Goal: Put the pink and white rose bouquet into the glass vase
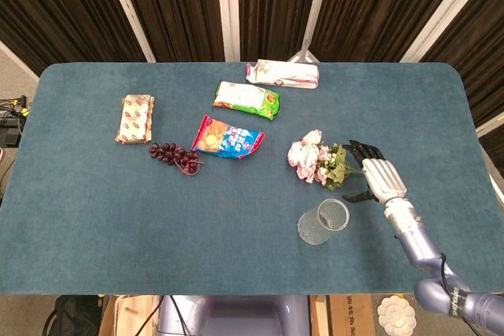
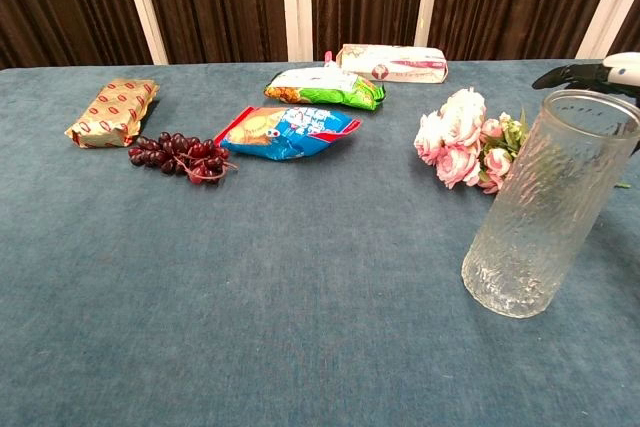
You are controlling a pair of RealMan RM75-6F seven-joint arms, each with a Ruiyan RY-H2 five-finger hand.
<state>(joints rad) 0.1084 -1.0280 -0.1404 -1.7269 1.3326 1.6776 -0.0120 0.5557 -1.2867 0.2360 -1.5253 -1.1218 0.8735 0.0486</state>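
Right hand [image 1: 379,176], fingers spread and holding nothing, hovers over the bouquet's [image 1: 316,158] stems beside the vase [image 1: 322,222].

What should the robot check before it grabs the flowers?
1. Flowers lie on the table, nothing on top: ok.
2. Stems point toward the right hand: ok.
3. Right hand holds nothing, fingers apart: ok.
4. Hand is over the stems: ok, but whether it touches them: cannot tell.
5. Vase stands upright with open mouth: ok.
6. Vase stands close beside the flowers, so the hand might bump it: cannot tell.
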